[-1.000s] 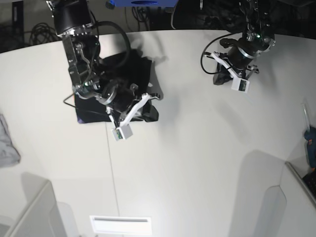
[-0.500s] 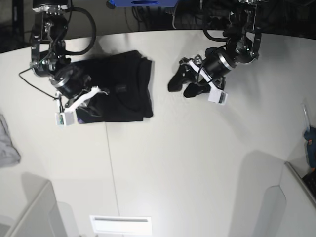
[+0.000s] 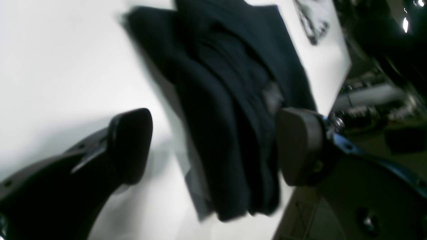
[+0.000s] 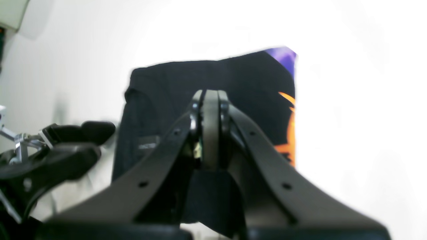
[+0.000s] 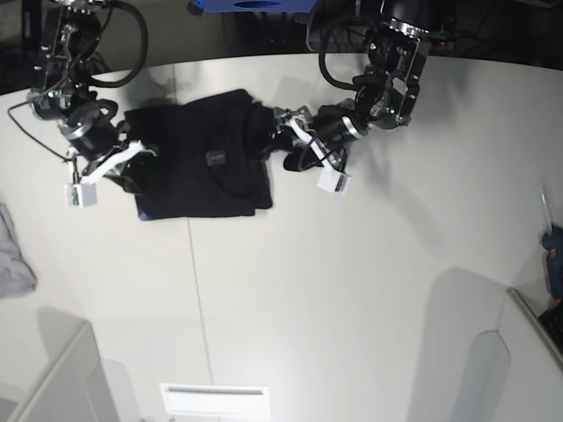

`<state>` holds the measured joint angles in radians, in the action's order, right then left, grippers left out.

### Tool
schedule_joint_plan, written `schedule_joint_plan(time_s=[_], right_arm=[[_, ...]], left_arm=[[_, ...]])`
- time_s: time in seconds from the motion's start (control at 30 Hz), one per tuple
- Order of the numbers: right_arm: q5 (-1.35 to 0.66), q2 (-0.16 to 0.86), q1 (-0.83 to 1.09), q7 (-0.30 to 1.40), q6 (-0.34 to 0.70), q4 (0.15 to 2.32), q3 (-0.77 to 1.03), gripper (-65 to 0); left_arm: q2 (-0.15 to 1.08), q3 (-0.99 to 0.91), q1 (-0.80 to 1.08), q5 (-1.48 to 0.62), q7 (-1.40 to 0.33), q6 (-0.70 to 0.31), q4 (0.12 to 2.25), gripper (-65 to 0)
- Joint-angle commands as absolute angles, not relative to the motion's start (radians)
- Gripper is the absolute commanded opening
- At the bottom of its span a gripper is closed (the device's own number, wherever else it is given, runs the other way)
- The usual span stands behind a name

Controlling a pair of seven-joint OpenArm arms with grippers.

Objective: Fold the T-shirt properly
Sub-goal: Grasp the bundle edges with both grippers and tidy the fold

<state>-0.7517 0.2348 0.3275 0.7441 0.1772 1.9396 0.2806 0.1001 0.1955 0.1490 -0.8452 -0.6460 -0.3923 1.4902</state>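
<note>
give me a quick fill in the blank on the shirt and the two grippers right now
1. The left gripper has its jaws ____.
2. The right gripper has its jaws ____.
3. The folded black T-shirt lies on the white ____.
4. Beside the purple print, the shirt shows ____ print.

Missing words: open; shut; table; orange

White round-edged table under bright overhead light, thin seam running front to back; dark floor behind with cables; blue object at far edge; small grey cloth at table side
</note>
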Motion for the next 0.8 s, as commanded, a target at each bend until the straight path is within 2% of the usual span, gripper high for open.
schedule_joint_plan(time_s=[0.0,0.43,0.57,0.67,0.7,0.77], right_arm=[[-0.76,0.246,0.321,0.72,0.189,1.954,0.297,-65.0],[-0.76,0.246,0.334,0.72,0.191,1.954,0.344,-65.0],[-0.762,0.245,0.332,0.72,0.191,1.954,0.344,-65.0],[-0.762,0.245,0.332,0.72,0.191,1.954,0.344,-65.0],[-0.762,0.245,0.332,0.719,0.191,1.954,0.344,-65.0],[-0.762,0.245,0.332,0.717,0.191,1.954,0.344,-65.0]], left_arm=[[0.091,0.196,0.134,-0.863,-0.631,-0.401,1.484,-9.4],[0.062,0.302,0.018,-0.86,-0.624,-0.398,1.264,-9.4],[0.058,0.303,0.005,-0.86,-0.624,-0.338,1.241,-9.4],[0.058,0.303,-0.005,-0.86,-0.624,-0.329,1.237,-9.9],[0.058,0.303,-0.005,-0.86,-0.624,-0.329,1.236,-11.2],[0.058,0.303,-0.005,-0.86,-0.624,-0.329,1.236,-18.8]])
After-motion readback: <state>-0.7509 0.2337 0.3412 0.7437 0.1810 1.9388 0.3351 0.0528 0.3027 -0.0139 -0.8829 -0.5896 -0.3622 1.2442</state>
